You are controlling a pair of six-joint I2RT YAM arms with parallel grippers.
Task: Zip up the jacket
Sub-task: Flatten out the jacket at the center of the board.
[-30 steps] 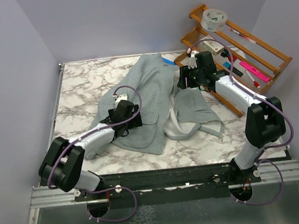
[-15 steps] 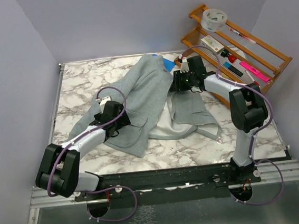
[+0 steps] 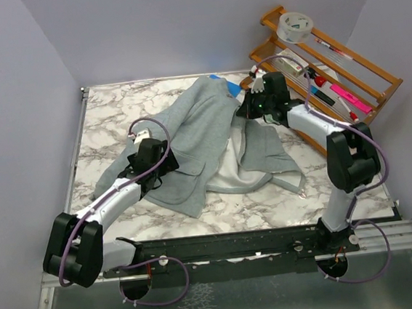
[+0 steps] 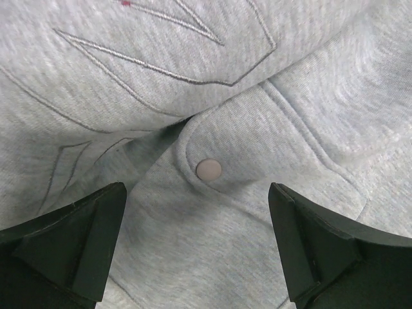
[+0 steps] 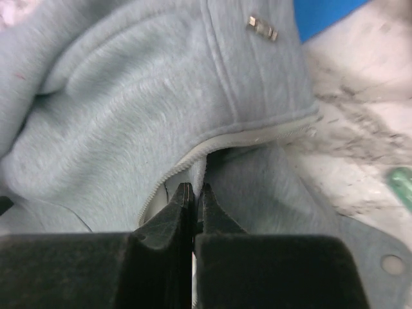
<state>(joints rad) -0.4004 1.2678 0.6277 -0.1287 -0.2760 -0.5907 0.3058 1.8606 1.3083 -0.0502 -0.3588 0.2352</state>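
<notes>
The light grey jacket (image 3: pixel 204 133) lies spread open on the marble table, its pale lining showing in the middle. My left gripper (image 3: pixel 169 167) hovers open over its left front; in the left wrist view the fingers (image 4: pixel 196 244) straddle a pocket flap with a round snap (image 4: pixel 208 169), touching nothing. My right gripper (image 3: pixel 247 111) is at the jacket's upper right front edge. The right wrist view shows its fingers (image 5: pixel 195 188) shut, pinching the fabric just under the pale zipper (image 5: pixel 244 138). The zipper's slider is not visible.
A blue pad (image 3: pixel 232 86) pokes out from under the jacket at the back. A wooden rack (image 3: pixel 329 69) with pens and a tape roll (image 3: pixel 296 24) stands at the back right. A sleeve trails toward the table's left side.
My right gripper has closed on the jacket's zipper edge after reaching leftward. The jacket's front has been dragged left and spread wider. My left arm has swung left, still open.
</notes>
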